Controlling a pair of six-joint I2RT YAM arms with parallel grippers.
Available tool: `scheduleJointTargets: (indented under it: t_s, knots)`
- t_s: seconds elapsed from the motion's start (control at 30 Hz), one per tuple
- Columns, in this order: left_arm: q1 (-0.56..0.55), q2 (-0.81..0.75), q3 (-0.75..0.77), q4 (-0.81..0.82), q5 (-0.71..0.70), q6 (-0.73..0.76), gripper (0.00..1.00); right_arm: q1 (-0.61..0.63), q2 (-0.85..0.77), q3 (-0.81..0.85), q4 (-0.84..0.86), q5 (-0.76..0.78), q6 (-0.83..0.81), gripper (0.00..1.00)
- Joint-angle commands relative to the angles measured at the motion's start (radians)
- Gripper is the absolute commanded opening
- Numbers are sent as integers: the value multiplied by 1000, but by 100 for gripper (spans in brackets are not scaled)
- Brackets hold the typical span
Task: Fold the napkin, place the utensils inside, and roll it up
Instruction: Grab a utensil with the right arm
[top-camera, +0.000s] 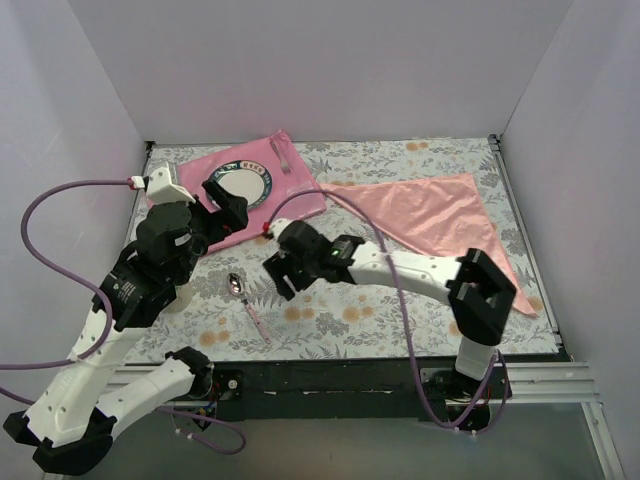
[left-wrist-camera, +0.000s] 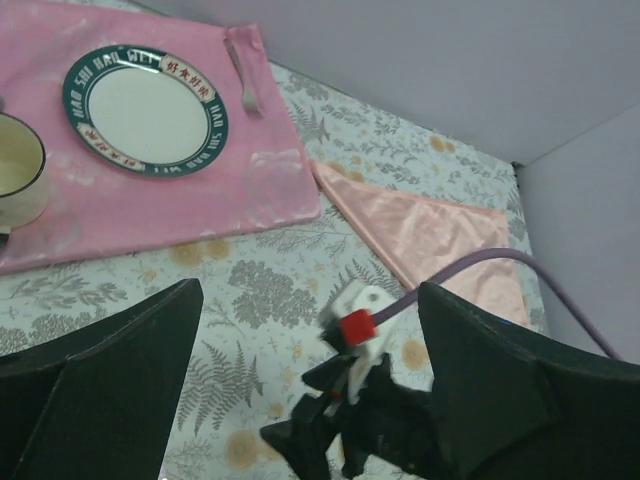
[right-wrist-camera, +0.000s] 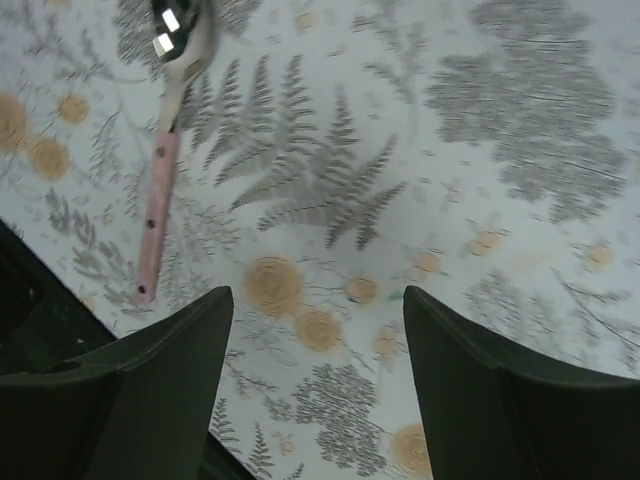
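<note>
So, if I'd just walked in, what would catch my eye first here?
Probably the pale pink napkin, lying as a big triangle on the right of the flowery table. At the far left, a green-rimmed plate sits on a hot-pink mat. Between the two arms lies a pink-handled spoon, with the right gripper open close by.

Plain pale lavender walls (top-camera: 330, 60) enclose a fern-patterned tablecloth (top-camera: 400, 300).

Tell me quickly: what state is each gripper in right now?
Left gripper: open, holding nothing.
Right gripper: open, holding nothing; the spoon lies apart from it.
</note>
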Motion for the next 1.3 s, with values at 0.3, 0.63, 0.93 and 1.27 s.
scheduleJointTargets:
  t_s: [0.3,0.63,0.93,1.27]
  knots:
    - [2,-84,4,-47,-82,-9,89,240,416,346,-83,-82,-68,77]
    - [2,-90,21,-6,-72,33,89,243,567,496,-138,-40,-45,58]
    - [2,-56,32,28,-75,68,89,240,512,491,-184,153,-125,1]
    - [2,-65,-40,69,-109,83,90,-118,26,61,52,-26,-535,1]
